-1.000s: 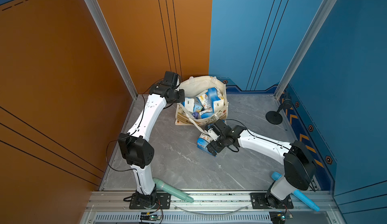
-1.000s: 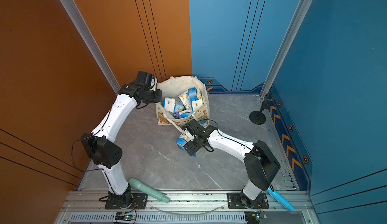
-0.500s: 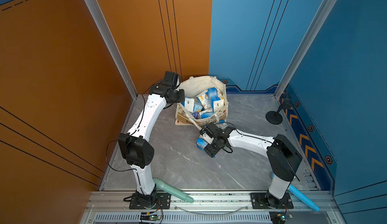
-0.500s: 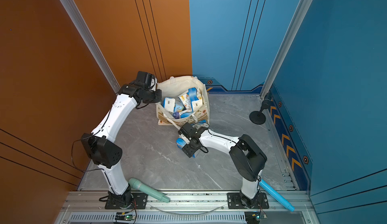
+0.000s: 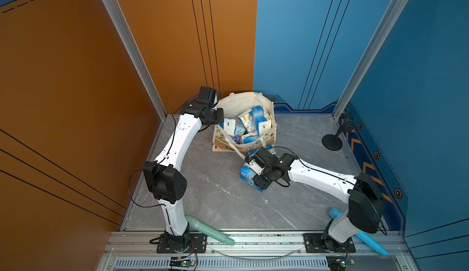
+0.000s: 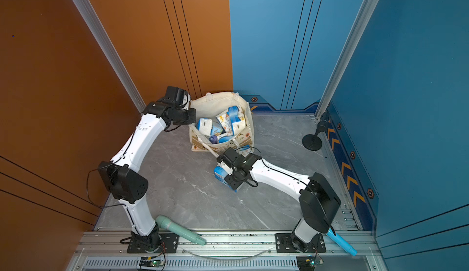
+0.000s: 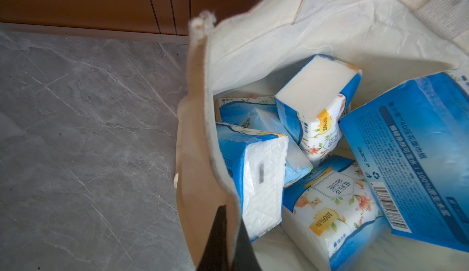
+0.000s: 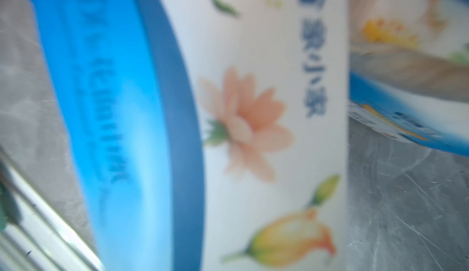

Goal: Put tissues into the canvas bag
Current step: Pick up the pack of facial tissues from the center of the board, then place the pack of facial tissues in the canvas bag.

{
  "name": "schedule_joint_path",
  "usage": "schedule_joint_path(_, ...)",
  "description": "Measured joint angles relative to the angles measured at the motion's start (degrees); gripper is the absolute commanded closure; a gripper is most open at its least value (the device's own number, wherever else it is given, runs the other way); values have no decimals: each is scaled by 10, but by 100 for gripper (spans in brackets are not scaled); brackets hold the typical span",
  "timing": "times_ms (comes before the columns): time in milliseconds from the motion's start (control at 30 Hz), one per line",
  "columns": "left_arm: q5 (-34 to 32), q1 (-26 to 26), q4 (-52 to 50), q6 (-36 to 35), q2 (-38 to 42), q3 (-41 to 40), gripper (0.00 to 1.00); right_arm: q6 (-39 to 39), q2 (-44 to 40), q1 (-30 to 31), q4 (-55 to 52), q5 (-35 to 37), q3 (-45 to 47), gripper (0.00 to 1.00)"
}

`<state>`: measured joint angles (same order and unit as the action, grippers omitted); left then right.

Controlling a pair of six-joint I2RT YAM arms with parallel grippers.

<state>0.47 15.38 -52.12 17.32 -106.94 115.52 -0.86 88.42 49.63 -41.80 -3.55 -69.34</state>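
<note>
The cream canvas bag (image 5: 243, 102) (image 6: 215, 104) stands open at the back of the floor, with several blue-and-white tissues (image 5: 253, 125) (image 6: 228, 122) (image 7: 317, 104) heaped inside. My left gripper (image 5: 219, 116) (image 6: 193, 116) (image 7: 232, 216) is shut on the bag's left rim (image 7: 200, 130). In front of the bag a single tissue pack (image 5: 246, 174) (image 6: 220, 174) (image 8: 241, 130) lies on the floor. My right gripper (image 5: 253, 178) (image 6: 228, 178) sits over it, jaws on either side. The pack fills the right wrist view and hides the fingers. A second pack (image 8: 406, 92) (image 6: 245, 149) lies against the bag's foot.
A teal cylinder (image 5: 208, 230) and a light-blue cylinder (image 5: 360, 236) lie by the arm bases on the front rail (image 5: 253, 239). A black round-footed stand (image 5: 332, 140) is at the right wall. Orange and blue walls close in the grey marble floor (image 5: 215, 201).
The right gripper has stayed over the floor pack, and its elbow swung in and back out. The left arm and the bag have not moved.
</note>
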Motion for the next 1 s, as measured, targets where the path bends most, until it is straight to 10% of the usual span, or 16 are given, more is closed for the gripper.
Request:
schedule_joint_path(500,0,0,0,0,0,0,100,-34,-239,-68,36,-94,-117,54)
schedule_joint_path(1000,-6,-2,-3,2,0,0,100,-122,197,-56,162,25,-426,60)
